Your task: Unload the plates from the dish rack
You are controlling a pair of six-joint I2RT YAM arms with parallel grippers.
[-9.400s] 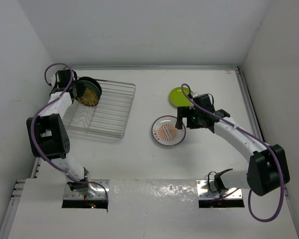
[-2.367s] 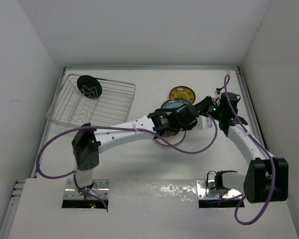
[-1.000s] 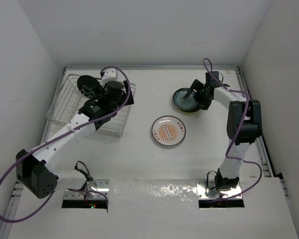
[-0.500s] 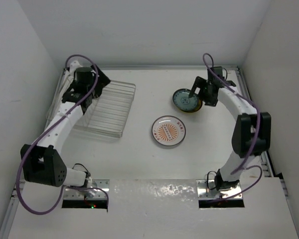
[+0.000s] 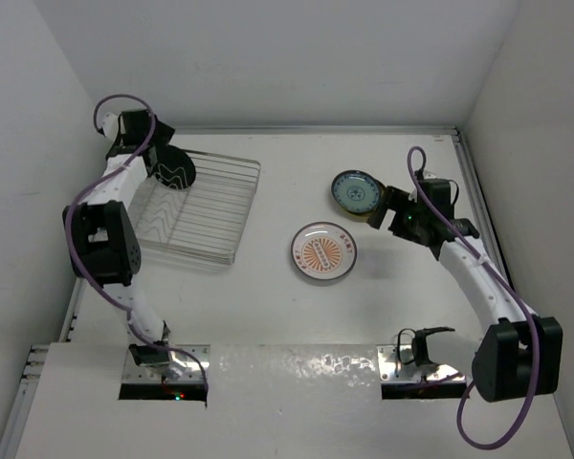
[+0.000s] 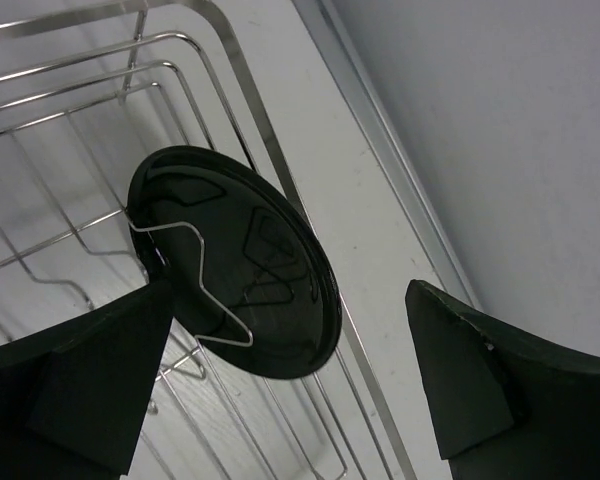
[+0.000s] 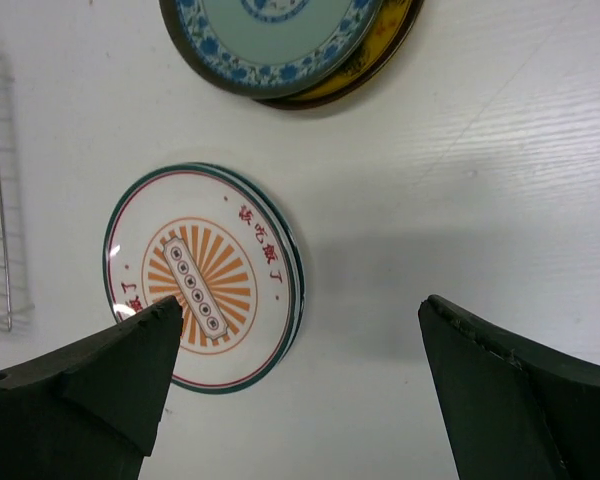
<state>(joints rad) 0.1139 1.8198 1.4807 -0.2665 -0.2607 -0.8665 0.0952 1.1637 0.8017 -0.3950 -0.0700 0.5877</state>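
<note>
On the white table (image 5: 268, 306), the black plate (image 6: 240, 280) stands on edge in the dish rack (image 5: 210, 206), propped by a tine, so my left gripper (image 6: 285, 370) gapes toward it, while my right gripper (image 7: 300, 390) hangs wide apart above the unloaded plates (image 7: 205, 275).

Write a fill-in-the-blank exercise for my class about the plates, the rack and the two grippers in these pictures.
1. The one plate standing in the rack is ____ in colour.
2. The blue-rimmed plate lies on top of a ____ plate.
3. The plate with the orange centre lies flat on the ____.
4. The left gripper and the right gripper are both ____.

Missing words: black; yellow; table; open.
</note>
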